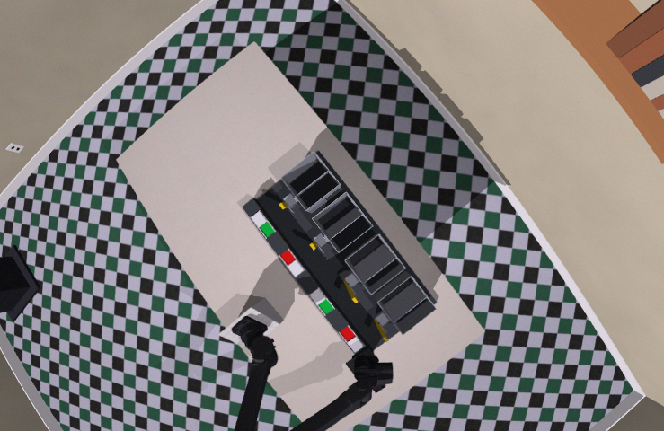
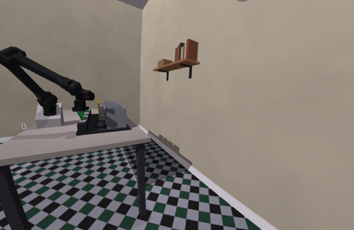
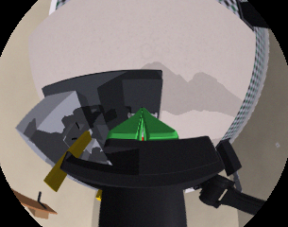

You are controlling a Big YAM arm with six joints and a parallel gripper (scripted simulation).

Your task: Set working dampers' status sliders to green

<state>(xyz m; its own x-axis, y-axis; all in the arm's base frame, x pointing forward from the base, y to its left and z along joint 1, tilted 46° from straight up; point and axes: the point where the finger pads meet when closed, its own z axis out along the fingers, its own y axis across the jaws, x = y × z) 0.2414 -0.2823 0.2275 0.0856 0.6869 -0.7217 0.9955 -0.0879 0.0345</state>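
At near end of row, our green claw (image 2: 81, 120) (image 3: 143, 112), pressed together w/ nothing in it, is by the last slider (image 1: 347, 333), showing red; if damper's OK, push cover low, straight, all the way.

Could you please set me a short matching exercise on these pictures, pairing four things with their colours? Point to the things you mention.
Things
1. The gripper's fingers (image 2: 81, 115)
2. The slider window at the row's end nearest the gripper (image 1: 355, 345) (image 2: 80, 109) (image 3: 143, 112)
3. The wall shelf board (image 2: 176, 64)
4. The damper at the row's end nearest the gripper (image 1: 406, 306) (image 2: 116, 119)

Colours
A. Brownish orange
B. Green
C. Grey
D. Red

Right pairs: 1-B, 2-D, 3-A, 4-C
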